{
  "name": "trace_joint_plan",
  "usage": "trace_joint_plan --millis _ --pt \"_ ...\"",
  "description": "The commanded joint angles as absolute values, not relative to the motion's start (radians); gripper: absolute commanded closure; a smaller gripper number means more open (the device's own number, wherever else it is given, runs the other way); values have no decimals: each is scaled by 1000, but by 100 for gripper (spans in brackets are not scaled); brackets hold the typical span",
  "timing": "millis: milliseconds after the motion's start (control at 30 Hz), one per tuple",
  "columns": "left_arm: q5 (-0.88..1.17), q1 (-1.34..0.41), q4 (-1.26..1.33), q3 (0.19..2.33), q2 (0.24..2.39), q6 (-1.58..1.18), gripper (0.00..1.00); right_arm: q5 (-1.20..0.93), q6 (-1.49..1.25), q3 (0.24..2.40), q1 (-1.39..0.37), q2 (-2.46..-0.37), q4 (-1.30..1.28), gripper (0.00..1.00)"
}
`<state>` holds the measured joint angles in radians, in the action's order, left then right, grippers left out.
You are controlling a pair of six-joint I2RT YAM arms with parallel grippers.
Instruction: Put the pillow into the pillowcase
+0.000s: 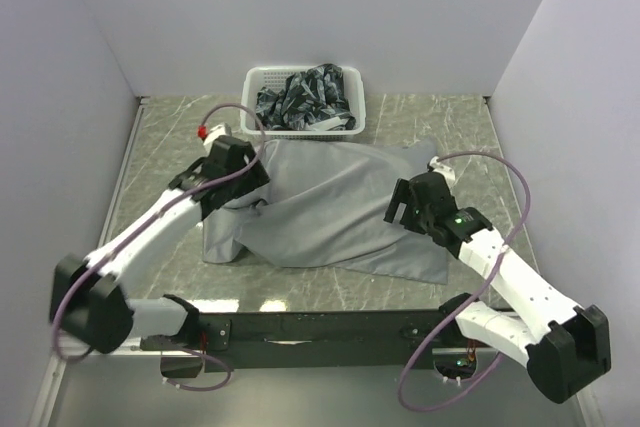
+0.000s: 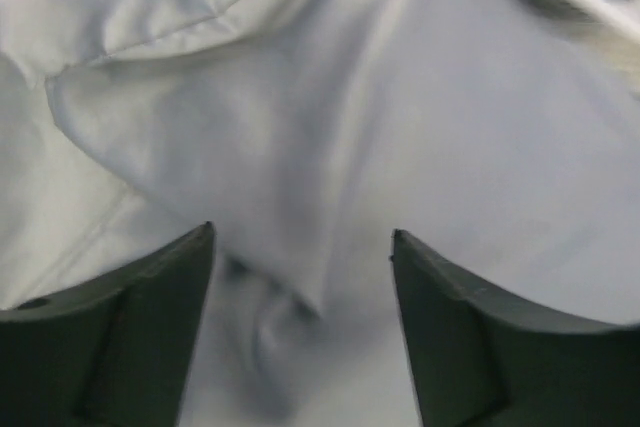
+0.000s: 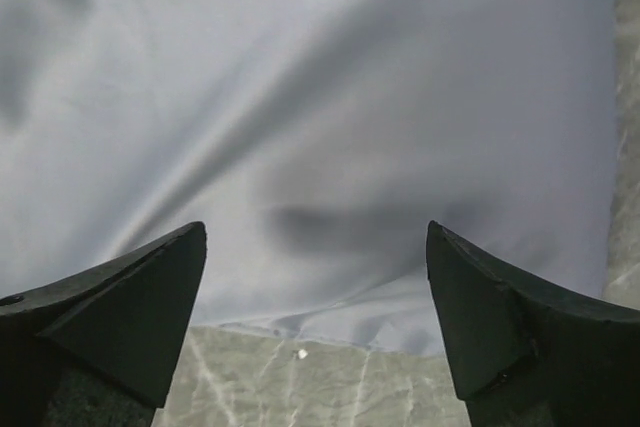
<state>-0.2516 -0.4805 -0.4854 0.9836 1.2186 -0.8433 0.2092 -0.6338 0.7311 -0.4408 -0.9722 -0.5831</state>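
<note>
The grey pillowcase (image 1: 330, 207) lies wrinkled across the middle of the table. The pillow is out of view; no cream fabric shows. My left gripper (image 1: 240, 162) is open over the pillowcase's left end; in the left wrist view (image 2: 300, 237) its jaws stand apart above folded grey cloth (image 2: 330, 127). My right gripper (image 1: 408, 209) is open over the pillowcase's right part; in the right wrist view (image 3: 315, 232) its jaws stand wide apart above the pillowcase's hem (image 3: 400, 317), holding nothing.
A white plastic basket (image 1: 258, 82) with dark patterned cloth (image 1: 305, 97) stands at the back, just beyond the pillowcase. The table (image 1: 440, 117) is grey-green marble pattern, with white walls on three sides. Marble shows under the hem in the right wrist view (image 3: 300, 387).
</note>
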Motion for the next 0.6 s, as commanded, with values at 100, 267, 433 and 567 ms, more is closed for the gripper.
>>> trace_joint_plan --millis 100,267,433,567 --pt "-245 -453 -387 1080 1512 -815 19 224 -673 672 -451 -1094 -404 0" --pt "-192 -430 -266 1092 1615 -818 41 228 -655 627 -425 -1202 -339 2" --pt "-178 -374 -255 1161 1735 -796 86 166 -589 633 -249 -1192 -337 4" --pt "-149 -452 -213 1137 1798 -808 99 144 -554 712 -134 -1163 -395 2"
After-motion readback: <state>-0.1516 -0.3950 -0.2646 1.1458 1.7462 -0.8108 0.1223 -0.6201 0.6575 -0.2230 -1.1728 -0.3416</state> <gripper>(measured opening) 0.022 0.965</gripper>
